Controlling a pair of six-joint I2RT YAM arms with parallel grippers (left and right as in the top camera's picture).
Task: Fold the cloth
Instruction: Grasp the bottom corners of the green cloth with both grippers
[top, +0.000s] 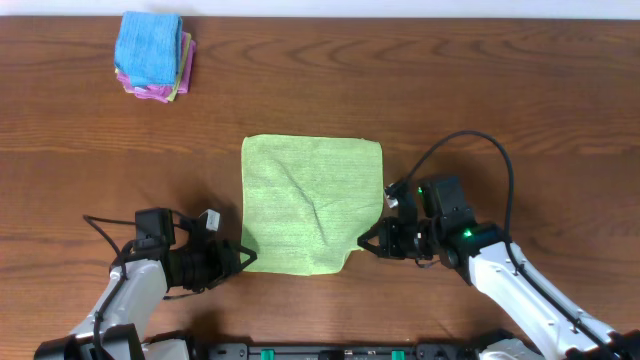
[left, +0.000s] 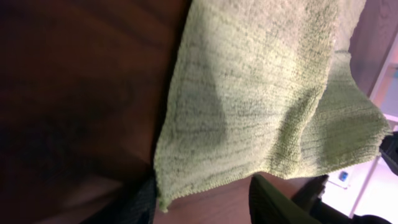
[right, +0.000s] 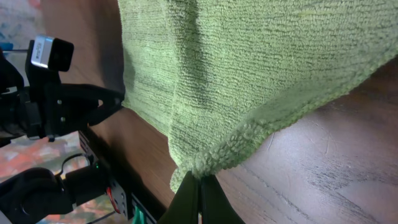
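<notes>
Green terry cloth (top: 312, 205) lies spread near the middle of the wooden table (top: 480, 80). It is roughly square, with a few soft creases running through its centre. Its lower right corner is raised off the wood and narrowed to a point, and the right gripper (top: 366, 243) sits at that point, reaching in from the lower right of the overhead frame. In the right wrist view its fingers (right: 186, 194) are pressed together at the bottom middle of the picture, pinching a fluffy fold of that corner. The fabric slants up and away from them above the table's grain. The left gripper (top: 240, 257) lies low at the lower left of the overhead frame, its tip right at the cloth's lower left corner. From the left wrist camera its jaws stand spread, one dark finger (left: 138, 200) at the bottom left of centre and the other at the bottom right. The cloth's corner rests on the wood between them, just beside the left-hand finger. The rest of the sheet fills the upper right of that picture. In the upper left of the overhead frame sits a small stack (top: 152, 55) of folded cloths, blue on top with pink and yellow edges beneath, well apart from both arms.
</notes>
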